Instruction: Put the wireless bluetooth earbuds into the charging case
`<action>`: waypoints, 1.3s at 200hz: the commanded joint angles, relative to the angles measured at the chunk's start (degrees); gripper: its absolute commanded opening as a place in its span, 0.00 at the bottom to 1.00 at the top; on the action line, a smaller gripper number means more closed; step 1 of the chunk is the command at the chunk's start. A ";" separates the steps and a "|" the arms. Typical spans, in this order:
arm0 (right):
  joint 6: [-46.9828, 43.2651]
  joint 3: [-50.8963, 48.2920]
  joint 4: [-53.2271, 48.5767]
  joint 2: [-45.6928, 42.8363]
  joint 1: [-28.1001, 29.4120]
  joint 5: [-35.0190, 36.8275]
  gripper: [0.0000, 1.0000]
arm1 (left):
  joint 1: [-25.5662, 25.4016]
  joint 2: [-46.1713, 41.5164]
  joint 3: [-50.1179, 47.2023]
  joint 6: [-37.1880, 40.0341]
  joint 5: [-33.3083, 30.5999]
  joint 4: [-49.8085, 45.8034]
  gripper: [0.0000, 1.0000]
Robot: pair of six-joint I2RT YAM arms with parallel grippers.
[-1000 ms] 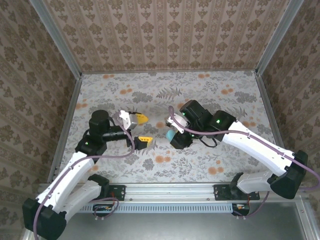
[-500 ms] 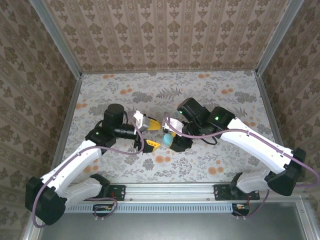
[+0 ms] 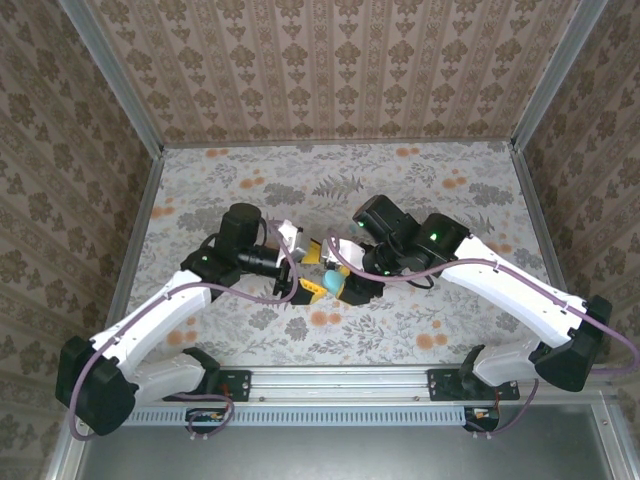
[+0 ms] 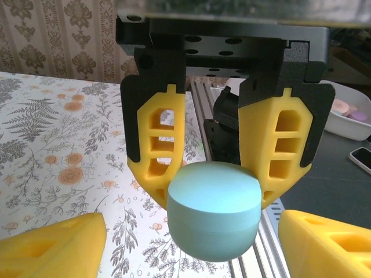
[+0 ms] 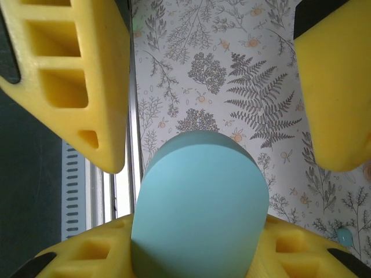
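A: Where is the case?

B: The case (image 3: 329, 285) is in the right gripper (image 3: 338, 282), held clear of the table (image 3: 420, 190), about mid-width and toward the near edge.

A: How do those jaws stand?

B: They are pinching the case from both sides. The left wrist view faces them head on. Two yellow fingers (image 4: 152, 188) flank the teal oval, each pressed to its side. Its rounded end sticks out past their tips toward the camera.

A: And the other arm?

B: The left gripper (image 3: 311, 270) points straight at the case, nose to nose with the right one. Its jaws are spread wide and hold nothing. From above, one finger lies on the far side of the case and one on the near side. In the right wrist view those fingers (image 5: 113, 69) stand at the upper corners. The end of the case reaches just between their tips and touches neither.

A: Any earbuds?

B: One earbud (image 5: 345, 236), a tiny teal bit, lies on the table at the lower right edge of the right wrist view. It shows beside the right gripper's finger on that side and apart from the case.

A: Can you tell whether the case is open?

B: No, I cannot tell. Only a smooth rounded end and flat face show.

A: Anything off the table?

B: In the left wrist view, past the near rail, a white bowl (image 4: 348, 124) holds pink and purple pieces. A phone (image 4: 362, 157) lies near it on a dark surface.
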 commanded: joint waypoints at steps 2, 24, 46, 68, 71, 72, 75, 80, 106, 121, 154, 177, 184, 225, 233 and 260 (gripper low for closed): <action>-1.44 1.51 1.38 -0.52 0.35 -1.47 0.32 | -0.49 0.54 2.43 1.47 2.54 -0.98 0.76; -1.30 1.12 2.02 -1.00 0.33 -1.61 0.32 | -0.75 1.05 2.63 1.65 2.81 -1.02 0.75; -1.32 0.53 2.72 -1.58 0.34 -1.55 0.32 | -1.01 1.36 2.59 2.08 2.50 -1.37 0.75; -1.29 0.25 2.99 -1.93 0.31 -1.47 0.32 | -1.28 1.62 2.50 2.26 2.24 -1.41 0.76; -1.29 0.17 2.94 -1.94 0.37 -1.47 0.32 | -1.36 1.68 2.52 2.34 2.22 -1.45 0.76; -1.32 0.16 3.01 -1.94 0.38 -1.47 0.32 | -1.36 1.68 2.53 2.35 2.22 -1.46 0.76; -1.30 0.21 3.07 -2.01 0.34 -1.47 0.32 | -1.37 1.73 2.47 2.36 2.17 -1.46 0.76; -1.31 0.15 3.15 -2.02 0.32 -1.47 0.31 | -1.36 1.79 2.52 2.36 2.17 -1.46 0.76; -1.32 -0.20 3.34 -2.28 0.31 -1.46 0.31 | -1.54 2.08 2.70 2.65 2.20 -1.64 0.75; -1.28 -0.41 3.26 -2.39 0.36 -1.43 0.31 | -1.63 2.17 2.75 2.72 2.31 -1.81 0.74; -1.25 -0.64 3.52 -2.62 0.31 -1.64 0.31 | -1.63 2.21 2.93 2.78 2.53 -1.73 0.68; -1.29 -0.80 3.52 -2.46 0.35 -1.82 0.31 | -1.63 2.37 3.07 2.53 2.74 -1.29 0.60; -1.24 -0.89 3.44 -2.40 0.36 -1.95 0.31 | -1.63 2.46 3.07 2.40 2.87 -1.22 0.58; -1.11 -1.15 3.87 -2.45 0.35 -1.29 0.35 | -1.63 2.39 2.89 1.65 3.20 -0.24 0.42; -0.80 -1.24 4.19 -2.63 0.32 -0.85 0.42 | -1.63 2.31 2.81 1.50 2.97 -0.02 0.40; 2.21 -3.06 7.47 -5.38 -1.24 -1.03 0.66 | -0.66 1.44 1.47 -0.93 1.74 1.84 0.36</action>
